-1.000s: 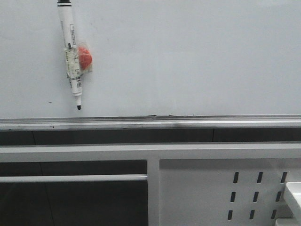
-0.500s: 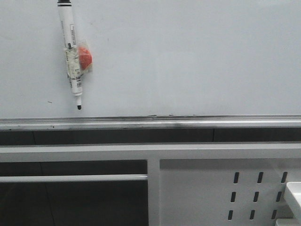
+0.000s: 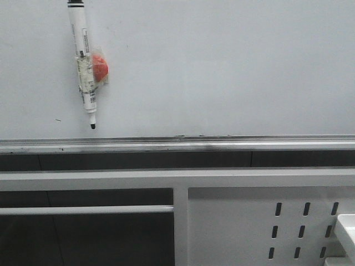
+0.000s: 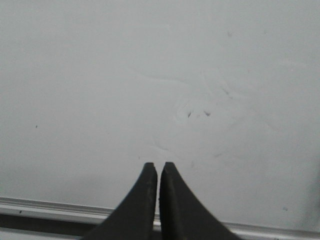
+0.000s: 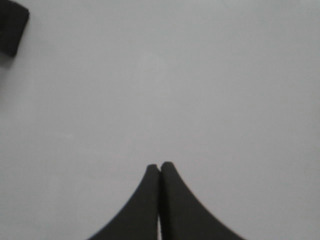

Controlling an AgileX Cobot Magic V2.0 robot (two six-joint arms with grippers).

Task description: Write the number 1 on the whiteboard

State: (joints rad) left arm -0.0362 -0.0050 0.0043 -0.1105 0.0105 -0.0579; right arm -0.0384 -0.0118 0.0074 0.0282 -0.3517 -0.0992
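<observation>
You lose the marker pen (image 3: 84, 61) at the front view's top edge, its upper end cut off; the print on its barrel is too small to read; the white tray-like object (image 3: 345, 231) at four o'clock is clipped by the right edge; in the right wrist view, a dark block (image 5: 11, 27) at ten o'clock is cropped and blurred, so you cannot identify it.

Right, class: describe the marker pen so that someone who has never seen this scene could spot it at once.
Start at the whiteboard filling the upper part of the front view, then go to its upper left. The marker pen hangs there nearly upright, black tip down, above the silver rail. It is a white barrel with an orange-red blob taped to its side.
</observation>
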